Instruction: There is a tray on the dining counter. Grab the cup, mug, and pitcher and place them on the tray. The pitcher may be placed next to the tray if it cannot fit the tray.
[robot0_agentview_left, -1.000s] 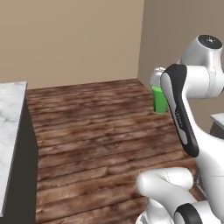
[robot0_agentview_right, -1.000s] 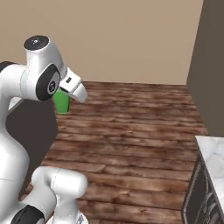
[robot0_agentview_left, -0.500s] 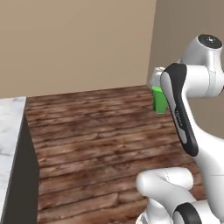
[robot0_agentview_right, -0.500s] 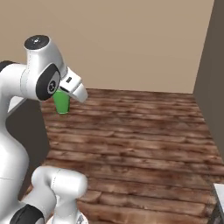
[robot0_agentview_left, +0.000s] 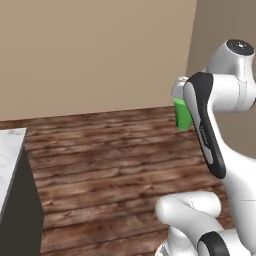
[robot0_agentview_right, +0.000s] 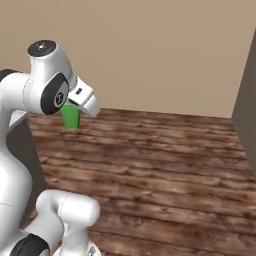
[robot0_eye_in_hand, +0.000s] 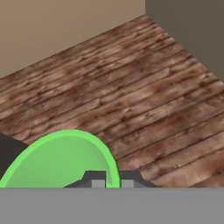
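The cup (robot0_agentview_left: 183, 114), a bright green handleless tumbler narrowing toward its base, hangs upright beneath the gripper (robot0_eye_in_hand: 113, 180), above the wooden floor (robot0_agentview_right: 165, 160). The fingers pinch its rim, seemingly one on each side.

the cup (robot0_agentview_left: 183, 114) was bright green, one plain colour with no pattern, and in the hand view its rim (robot0_eye_in_hand: 65, 133) was a lighter green than its inside. the floor (robot0_agentview_left: 115, 165) was dark brown wood in long planks, with reddish and grey streaks of grain and darker lines between the boards. the wall (robot0_agentview_right: 160, 50) behind was a flat beige tan, and a darker grey-brown wall panel (robot0_agentview_right: 246, 107) stood at the side. the counter edge (robot0_agentview_left: 10, 155) was white marble with pale grey veins, over a dark, almost black side. the finger tips (robot0_eye_in_hand: 97, 178) were dark grey.
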